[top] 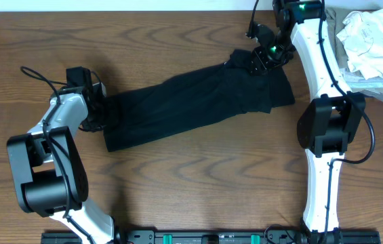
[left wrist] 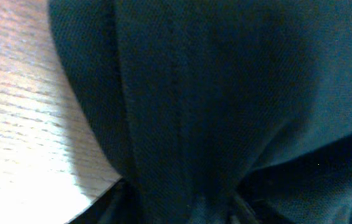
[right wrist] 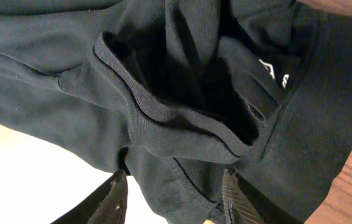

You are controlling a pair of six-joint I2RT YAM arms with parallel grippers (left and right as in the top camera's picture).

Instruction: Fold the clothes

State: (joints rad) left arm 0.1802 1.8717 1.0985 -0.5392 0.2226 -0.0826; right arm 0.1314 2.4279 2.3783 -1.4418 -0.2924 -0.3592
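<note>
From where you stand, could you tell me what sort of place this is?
Probably a robot test bench: a bare wooden table, one black garment stretched between two robot arms, and a heap of pale laundry waiting.

I see black shirt [top: 198,102]: matt knit cloth, ribbed collar [right wrist: 169,127] | table [top: 177,190]: smooth brown wood grain | arms: glossy white and black plastic

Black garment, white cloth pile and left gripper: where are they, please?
black garment [top: 191,102], overhead view, middle of the fabric.
white cloth pile [top: 374,41], overhead view, its crumpled centre.
left gripper [top: 98,108], overhead view, at the garment's left end.
</note>
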